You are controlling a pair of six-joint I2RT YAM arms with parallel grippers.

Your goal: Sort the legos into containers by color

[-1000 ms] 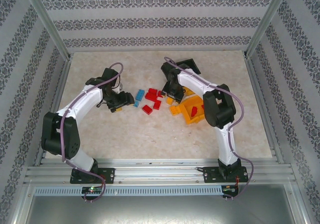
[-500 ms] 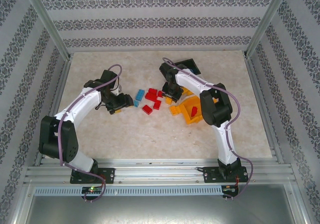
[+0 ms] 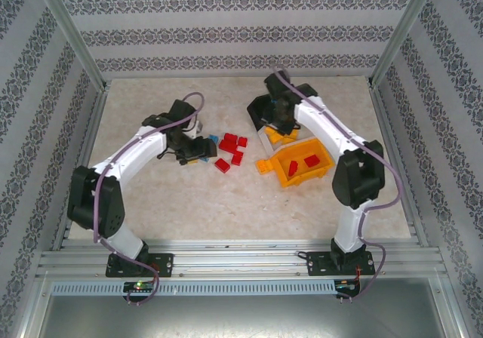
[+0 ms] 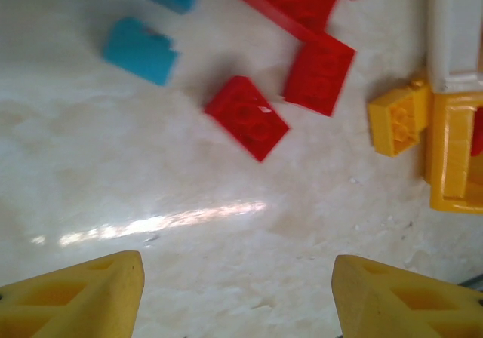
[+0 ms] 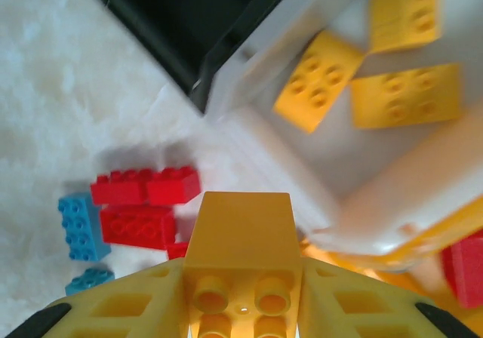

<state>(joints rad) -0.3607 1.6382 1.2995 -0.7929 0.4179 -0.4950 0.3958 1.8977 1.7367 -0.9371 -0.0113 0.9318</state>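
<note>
One yellow brick [image 5: 240, 228] clamped in right tool [image 5: 241, 304] — near white bin [image 5: 287, 145]; left tool [image 4: 238, 293] spread, red brick [image 4: 247, 117] ahead.

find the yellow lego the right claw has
Right wrist view, low centre: the yellow lego is clamped in the right claw, just short of the white bin, with red legos to its left.

**A robot lab's enclosed test cell**

Bare silver aluminium frame posts [image 3: 72, 32] rise at 11 and 1 o'clock, boxing in a beige marble-look tabletop [image 3: 226, 210]. Flat panels of white wallpaper with grey floral bands [image 3: 241, 30] serve as walls at 9, 12 and 3 o'clock. At 6 o'clock, slotted aluminium rails [image 3: 241, 264] carry a white-and-black left robot arm [image 3: 128, 157] and its right twin [image 3: 332, 134], each trailing a purple cable [image 3: 195, 97]
</note>
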